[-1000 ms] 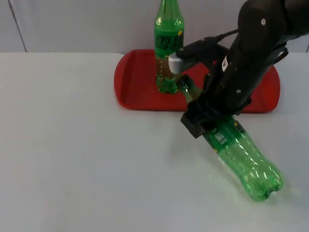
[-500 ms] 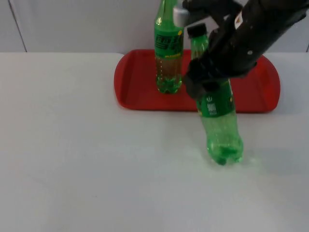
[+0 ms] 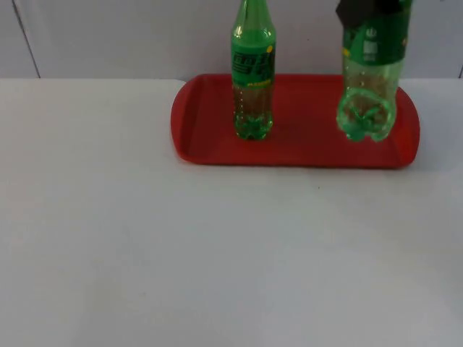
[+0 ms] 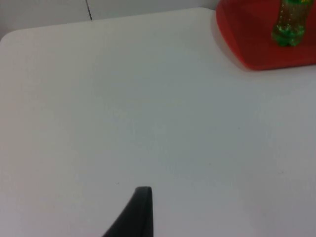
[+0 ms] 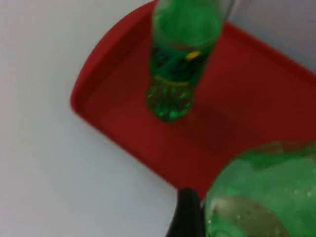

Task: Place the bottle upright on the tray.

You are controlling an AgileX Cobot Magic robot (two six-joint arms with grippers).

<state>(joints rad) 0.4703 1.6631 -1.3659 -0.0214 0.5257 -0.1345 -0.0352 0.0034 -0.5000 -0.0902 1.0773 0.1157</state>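
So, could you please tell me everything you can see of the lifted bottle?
The lifted bottle is clear green plastic with a green label, apparently empty. It hangs roughly upright over the right part of the red tray, its lobed base tipped toward the camera and seemingly not touching it. The right gripper holds its upper part; its neck is out of frame.

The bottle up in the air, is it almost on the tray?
One green bottle already stands upright on the red tray. The right gripper holds the second green bottle upright above the tray's right side. Left to do: lower and release it. The left gripper waits over the table.
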